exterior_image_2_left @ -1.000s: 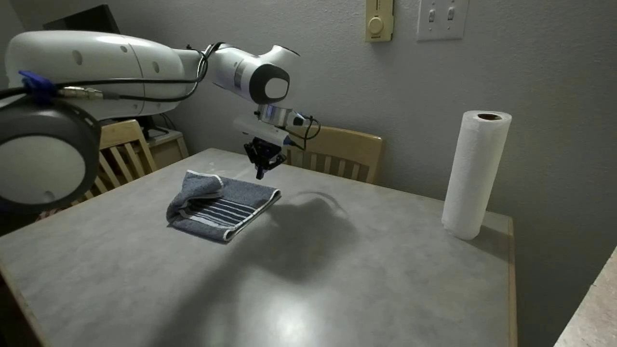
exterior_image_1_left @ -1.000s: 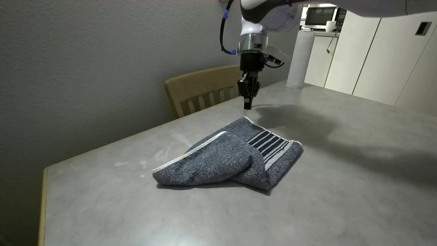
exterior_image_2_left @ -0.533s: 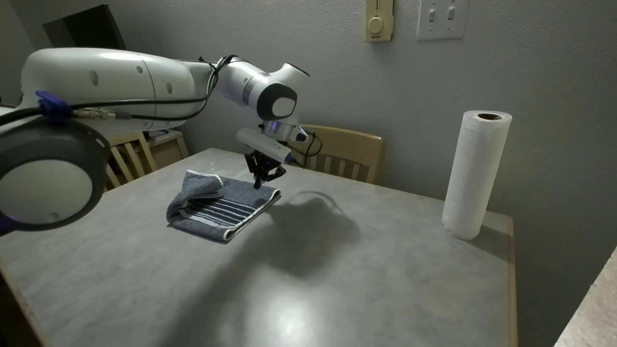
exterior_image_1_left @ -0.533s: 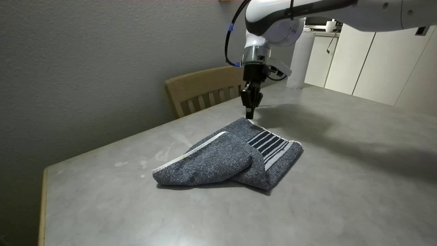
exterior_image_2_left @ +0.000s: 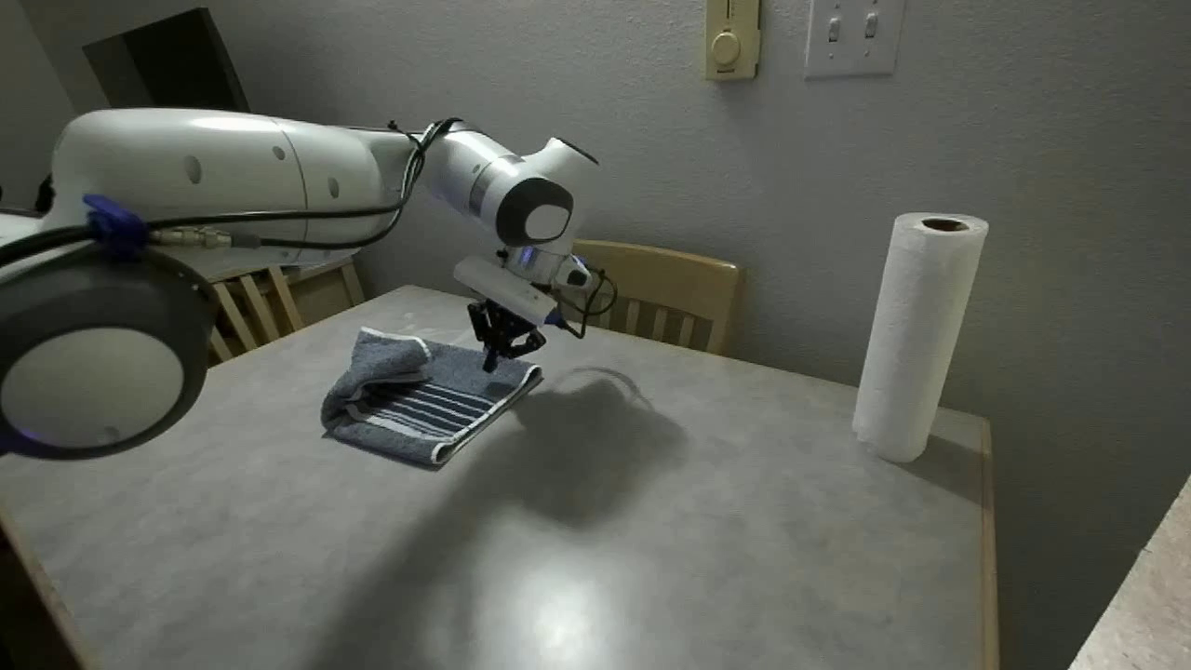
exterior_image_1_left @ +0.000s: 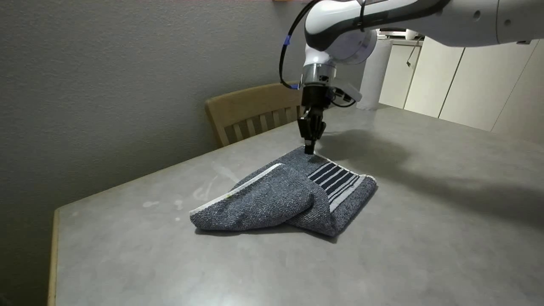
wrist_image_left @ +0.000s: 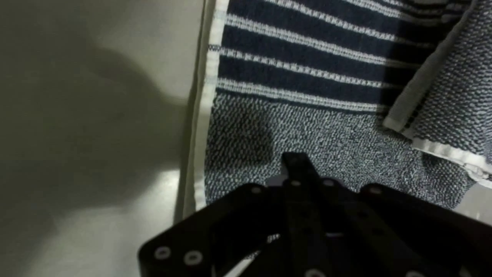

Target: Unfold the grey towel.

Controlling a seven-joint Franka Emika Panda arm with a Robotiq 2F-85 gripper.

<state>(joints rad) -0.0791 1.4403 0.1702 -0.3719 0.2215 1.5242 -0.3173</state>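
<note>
The grey towel [exterior_image_2_left: 423, 400], part-folded on the table [exterior_image_1_left: 148, 259], should be found light and limp (nothing to be broken), so is best pinched at the flap's [exterior_image_1_left: 263, 206] white hem [exterior_image_1_left: 255, 179] once the gripper's [exterior_image_1_left: 309, 150] fingers [wrist_image_left: 298, 165], closed together over a plain corner, are parted.

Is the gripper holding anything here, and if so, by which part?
Nothing is held: the gripper is shut, empty, over the grey towel; whether its tips touch the towel I can't tell.
</note>
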